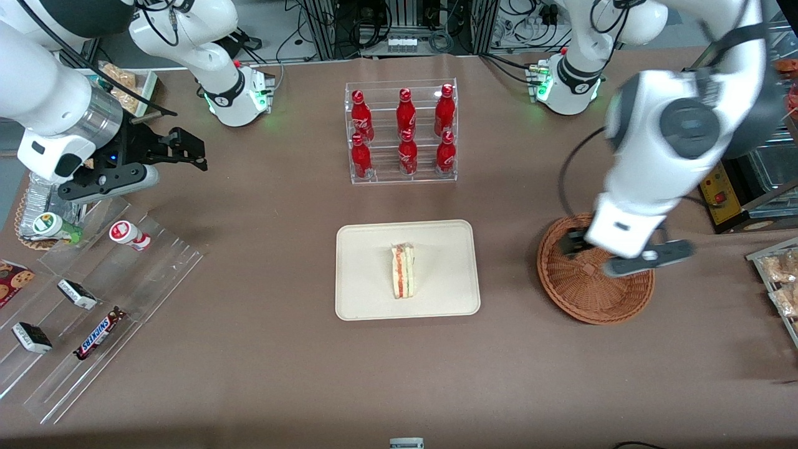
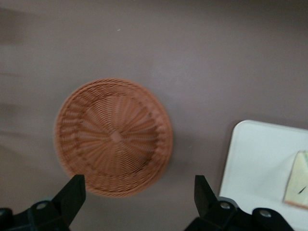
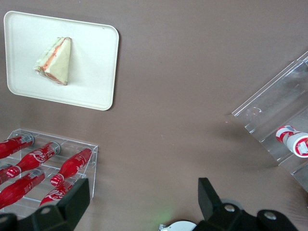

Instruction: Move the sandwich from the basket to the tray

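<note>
- Cream tray (image 1: 361, 299) at the middle of the brown counter (image 1: 262, 349) carries the sandwich (image 1: 403, 270), a pale wedge resting near the tray's centre with its orange-pink and green cut edge showing; by the look of it, the placing is done.
- Woven wicker basket (image 1: 592, 299) sits beside the tray, toward the working arm's end of the counter, apart from it; the left wrist view shows the basket (image 2: 113, 137) with nothing in it, which fits a delivery already made.
- The left arm's pincer (image 1: 623, 257) hangs above the basket, its black fingers (image 2: 72, 195) spread wide apart and holding nothing.
- Judged from the empty, open pincer clear of the tray, the arm appears to be at the tail of the job, with only a retreat left.
- A clear rack of red bottles (image 1: 402, 132) stands farther from the front camera than the tray, toward the counter's back edge, well out of the working path.
</note>
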Robot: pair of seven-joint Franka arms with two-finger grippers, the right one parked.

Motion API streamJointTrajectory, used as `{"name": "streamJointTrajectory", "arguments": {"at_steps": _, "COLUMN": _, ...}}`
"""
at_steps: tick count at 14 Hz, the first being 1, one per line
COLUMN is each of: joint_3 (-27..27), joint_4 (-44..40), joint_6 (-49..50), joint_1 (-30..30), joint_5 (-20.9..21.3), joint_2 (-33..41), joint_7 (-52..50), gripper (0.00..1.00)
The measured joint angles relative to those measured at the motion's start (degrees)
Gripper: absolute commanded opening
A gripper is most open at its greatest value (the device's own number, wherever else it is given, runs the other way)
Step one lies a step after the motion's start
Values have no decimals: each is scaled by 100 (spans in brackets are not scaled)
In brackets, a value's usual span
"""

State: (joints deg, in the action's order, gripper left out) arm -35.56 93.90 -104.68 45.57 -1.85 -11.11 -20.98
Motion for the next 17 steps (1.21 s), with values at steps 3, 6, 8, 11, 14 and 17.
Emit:
{"name": "streamJointTrajectory", "arguments": {"at_steps": 3, "joint_3": -335, "joint_4": 113, "joint_6": 546, "joint_1": 0, "joint_5": -28, "joint_2": 542, "joint_7": 636, "gripper": 100}}
{"name": "streamJointTrajectory", "arguments": {"at_steps": 6, "joint_3": -327, "joint_4": 138, "joint_6": 825, "joint_1": 24, "joint_5": -28, "joint_2": 828, "joint_7": 696, "gripper": 100}}
{"name": "streamJointTrajectory", "arguments": {"at_steps": 8, "joint_3": -229, "joint_4": 168, "joint_6": 845, "joint_1": -138, "joint_5": -28, "joint_2": 867, "joint_7": 708, "gripper": 100}}
{"name": "streamJointTrajectory", "arguments": {"at_steps": 11, "joint_3": 1335, "joint_4": 195, "joint_6": 841, "joint_1": -1766, "joint_5": -30, "joint_2": 865, "joint_7": 808, "gripper": 100}}
{"name": "streamJointTrajectory", "arguments": {"at_steps": 14, "joint_3": 2754, "joint_4": 196, "joint_6": 841, "joint_1": -3192, "joint_5": -28, "joint_2": 867, "joint_7": 899, "gripper": 100}}
{"name": "streamJointTrajectory", "arguments": {"at_steps": 17, "joint_3": 3515, "joint_4": 194, "joint_6": 872, "joint_1": -4103, "joint_5": -27, "joint_2": 930, "joint_7": 1224, "gripper": 100}}
